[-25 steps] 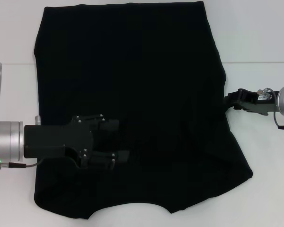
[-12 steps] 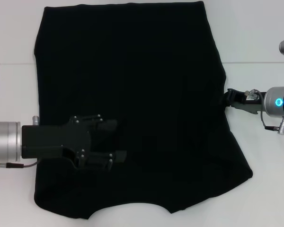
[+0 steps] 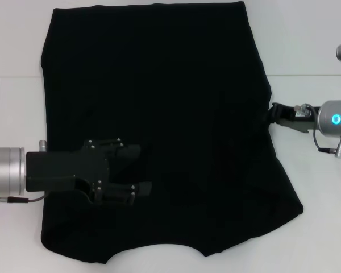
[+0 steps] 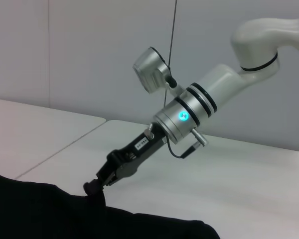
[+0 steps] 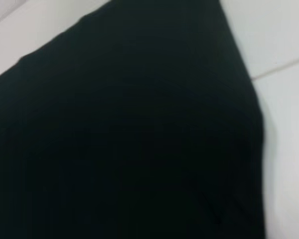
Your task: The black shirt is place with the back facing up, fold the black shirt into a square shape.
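Two grippers you are running on one garment. Left gripper [image 3: 137,169]: lying over the black shirt [image 3: 159,102] near the worktop's [image 3: 312,227] front-left part, fingers spread apart above the cloth. Right gripper [image 3: 271,116]: sitting at the shirt's right edge, tips pinching the fabric there [image 4: 93,188]. The black shirt: lying flat, covering the worktop's middle, plain side showing, hem toward the back edge.

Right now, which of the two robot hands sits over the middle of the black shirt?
The left hand lies over the black shirt; the right hand only meets its side edge.
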### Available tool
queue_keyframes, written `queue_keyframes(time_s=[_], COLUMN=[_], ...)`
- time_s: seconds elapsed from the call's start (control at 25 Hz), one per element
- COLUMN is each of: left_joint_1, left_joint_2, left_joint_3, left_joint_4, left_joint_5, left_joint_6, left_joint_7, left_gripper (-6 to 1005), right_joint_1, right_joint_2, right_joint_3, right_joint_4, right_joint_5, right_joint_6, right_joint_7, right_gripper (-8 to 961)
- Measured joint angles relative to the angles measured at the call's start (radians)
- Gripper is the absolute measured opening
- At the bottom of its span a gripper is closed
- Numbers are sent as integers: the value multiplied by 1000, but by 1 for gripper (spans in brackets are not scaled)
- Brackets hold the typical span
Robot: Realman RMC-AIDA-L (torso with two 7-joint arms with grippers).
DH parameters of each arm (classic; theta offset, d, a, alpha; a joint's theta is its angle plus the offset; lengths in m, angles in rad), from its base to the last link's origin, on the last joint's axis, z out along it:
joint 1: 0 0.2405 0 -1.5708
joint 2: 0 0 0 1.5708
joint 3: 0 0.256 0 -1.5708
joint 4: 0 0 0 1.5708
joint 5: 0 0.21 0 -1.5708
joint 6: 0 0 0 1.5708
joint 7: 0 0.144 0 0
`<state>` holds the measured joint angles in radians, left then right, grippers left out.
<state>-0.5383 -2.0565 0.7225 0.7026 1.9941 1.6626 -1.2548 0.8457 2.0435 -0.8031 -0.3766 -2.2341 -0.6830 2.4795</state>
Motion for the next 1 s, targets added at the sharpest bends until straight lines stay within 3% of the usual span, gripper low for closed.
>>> queue_keyframes(time_s=[0.4, 0.68, 0.96, 1.0], left_joint_1=[-4, -2, 1, 1], left_joint_2=[1, -1, 0, -1], left_joint_3=[0, -7, -78, -92], left_joint_4=[-1, -1, -7, -9], left_joint_5=[0, -3, -9, -9], left_joint_6=[0, 0, -18, -23], left_joint_7=[0, 0, 0, -1], left_gripper=[855, 856, 856, 856], right_joint_1=[81, 110, 91, 80], right_joint_2=[2, 27, 44, 44], right_joint_3=[-44, -113, -156, -155], right_joint_4=[-27, -20, -69, -80], right_joint_5=[-8, -9, 18, 40], right_joint_6=[-47, -53, -41, -38], right_joint_7=[1, -2, -27, -39], right_gripper=[35, 48, 60, 129])
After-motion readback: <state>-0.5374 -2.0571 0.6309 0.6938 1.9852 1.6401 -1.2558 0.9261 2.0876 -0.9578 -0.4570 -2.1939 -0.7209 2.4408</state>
